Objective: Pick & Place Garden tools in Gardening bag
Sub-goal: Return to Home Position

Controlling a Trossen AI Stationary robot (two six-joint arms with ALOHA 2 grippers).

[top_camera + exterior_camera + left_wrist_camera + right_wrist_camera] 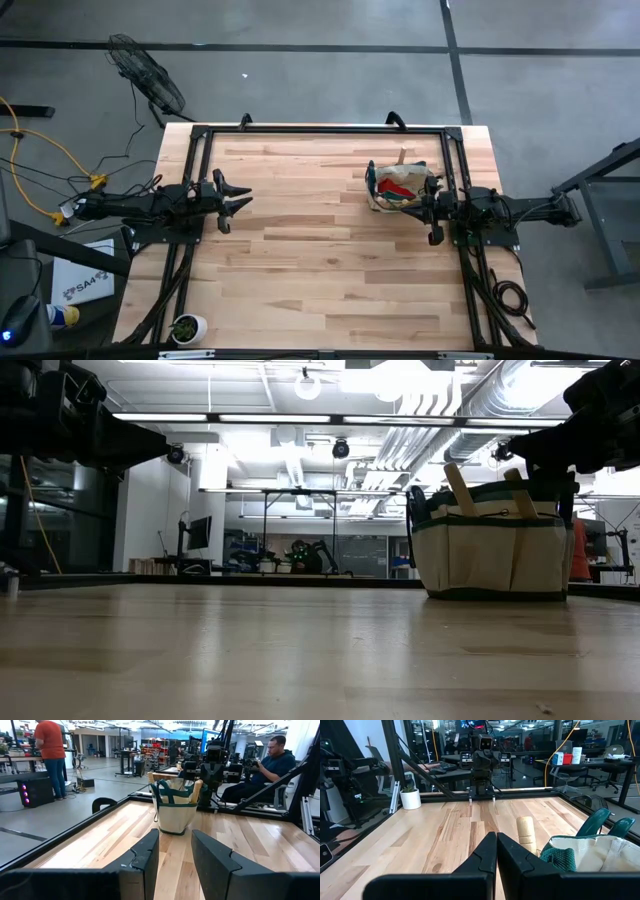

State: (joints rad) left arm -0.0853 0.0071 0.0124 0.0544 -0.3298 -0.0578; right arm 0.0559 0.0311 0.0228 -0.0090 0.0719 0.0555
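Observation:
The gardening bag (400, 187), beige with dark green trim, stands upright on its base at the table's right, also seen in the low view (495, 550) and the left wrist view (175, 810). Garden tools stick out of its top: two wooden handles (458, 488) (520, 495), a red item (398, 186) and a green cloth item (559, 857). My right gripper (496, 847) is shut and level, just above the bag's right rim, holding nothing. My left gripper (175, 847) is open and level at the table's left edge (240, 197), pointing at the bag from far off.
A black frame (320, 130) runs around the table. A small potted plant (187, 327) stands at the near left corner. Bare wood (310, 250) lies between the arms. Beyond the table, one person sits (275, 765) and another stands (50, 750).

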